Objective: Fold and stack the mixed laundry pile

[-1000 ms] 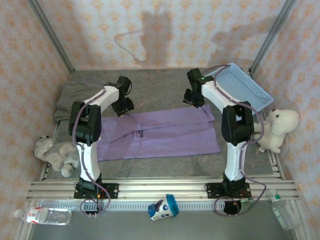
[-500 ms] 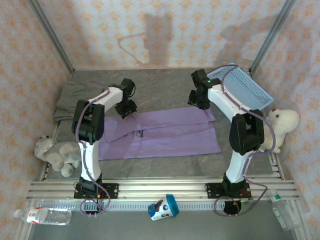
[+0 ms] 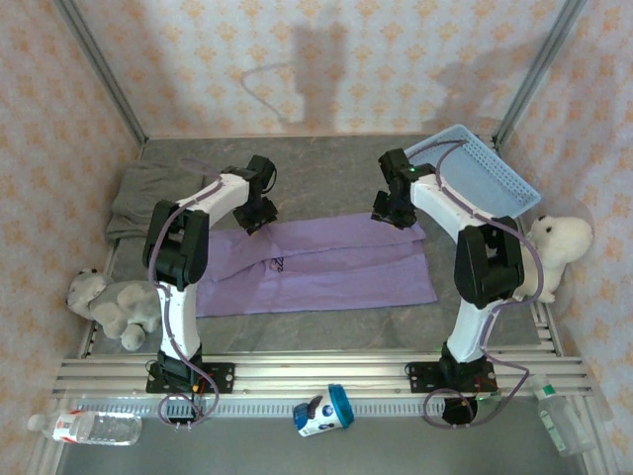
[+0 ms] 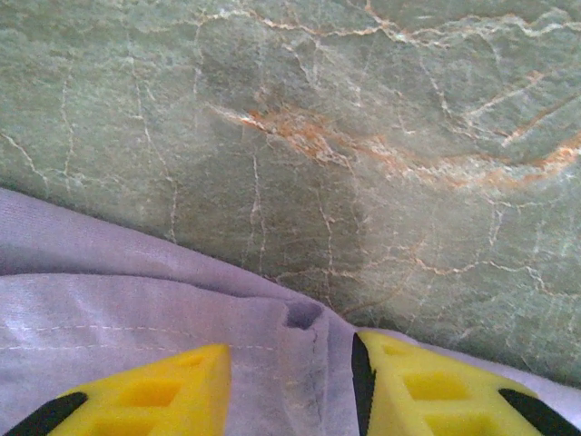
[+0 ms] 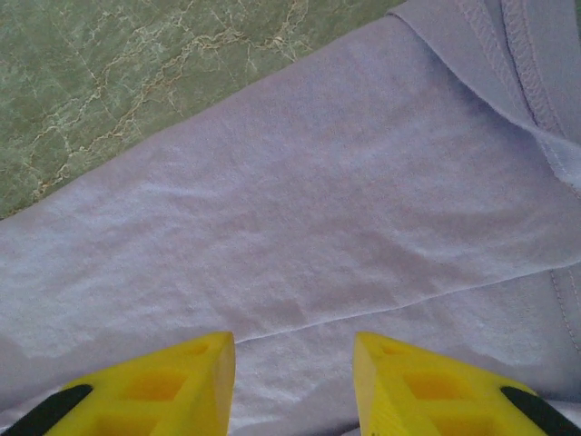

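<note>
Lavender T-shirt (image 3: pixel 326 269) lies flat as a long band mid-table, long axis left to right, print near its left end. Both arms sit on its far long edge: left gripper (image 4: pixel 290 368) at the far-left end with fingers parted astride the hem, a small pucker of cloth between them, nothing clamped as far as I can see. Right gripper (image 5: pixel 292 372) is at the far-right end, low over the cloth, jaws parted too, no fabric pinched. From both tools the rest of the shirt runs toward the near edge, so a fold probably drags this far edge nearward; each arm is nearest its own end. Grey-olive garment (image 3: pixel 148 193) lies at the far left, apart from the shirt. Table (image 3: pixel 316 173) is green marbled stone, bare beyond the hem. Blue basket (image 3: pixel 485 168) sits close behind the right arm; plush toys (image 3: pixel 114 302) flank the sides.
</note>
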Motion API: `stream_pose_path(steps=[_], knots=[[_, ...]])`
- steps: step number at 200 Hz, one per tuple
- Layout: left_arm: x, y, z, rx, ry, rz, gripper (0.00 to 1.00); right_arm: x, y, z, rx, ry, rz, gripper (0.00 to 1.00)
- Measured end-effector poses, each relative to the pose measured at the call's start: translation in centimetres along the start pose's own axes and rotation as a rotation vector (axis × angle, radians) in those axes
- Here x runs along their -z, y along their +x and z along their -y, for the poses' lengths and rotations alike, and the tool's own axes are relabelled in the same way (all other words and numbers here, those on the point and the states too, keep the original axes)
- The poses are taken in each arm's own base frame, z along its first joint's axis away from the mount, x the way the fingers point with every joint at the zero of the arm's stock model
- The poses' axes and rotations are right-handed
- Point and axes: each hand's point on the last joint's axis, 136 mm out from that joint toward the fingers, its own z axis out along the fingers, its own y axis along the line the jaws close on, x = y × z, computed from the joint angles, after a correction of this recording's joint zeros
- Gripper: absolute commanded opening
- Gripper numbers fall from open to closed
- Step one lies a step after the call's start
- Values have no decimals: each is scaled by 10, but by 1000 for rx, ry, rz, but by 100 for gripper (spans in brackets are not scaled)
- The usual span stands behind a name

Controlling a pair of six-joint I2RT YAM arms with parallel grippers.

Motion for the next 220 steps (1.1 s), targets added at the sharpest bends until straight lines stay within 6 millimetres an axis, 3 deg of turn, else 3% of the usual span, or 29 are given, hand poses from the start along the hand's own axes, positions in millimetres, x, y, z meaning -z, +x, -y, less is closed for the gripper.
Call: stream_pose_path(steps=[9, 17, 57, 78, 105, 124, 135, 155, 162, 191, 220], knots=[[-1, 0, -1, -5, -3, -2, 17, 1, 0, 0, 1, -2, 3, 39], [-2, 0, -1, -7, -4, -3, 0, 3, -1, -1, 1, -4, 6, 39], [2, 3, -3, -2, -17, 0, 0, 11, -3, -2, 2, -18, 24, 39], [25, 12, -5, 4, 0, 28, 0, 14, -2, -4, 2, -29, 26, 39], [73, 47, -1, -8, 72, 80, 0, 15, 3, -6, 4, -59, 21, 39], [95, 89, -3, -16, 106, 102, 0, 14, 11, -5, 5, -77, 6, 39], [98, 116, -9, -13, 110, 98, 12, 13, 17, -4, 8, -88, -7, 40], [91, 159, -26, -6, 81, 85, 59, 13, 28, -2, 20, -105, -29, 40], [87, 173, -32, 1, 66, 79, 69, 13, 31, -1, 24, -110, -35, 40], [83, 204, -41, 24, 44, 89, 74, 12, 47, 4, 38, -128, -63, 40], [99, 189, -44, 74, 81, 153, 76, 13, 64, 8, 47, -144, -87, 40]])
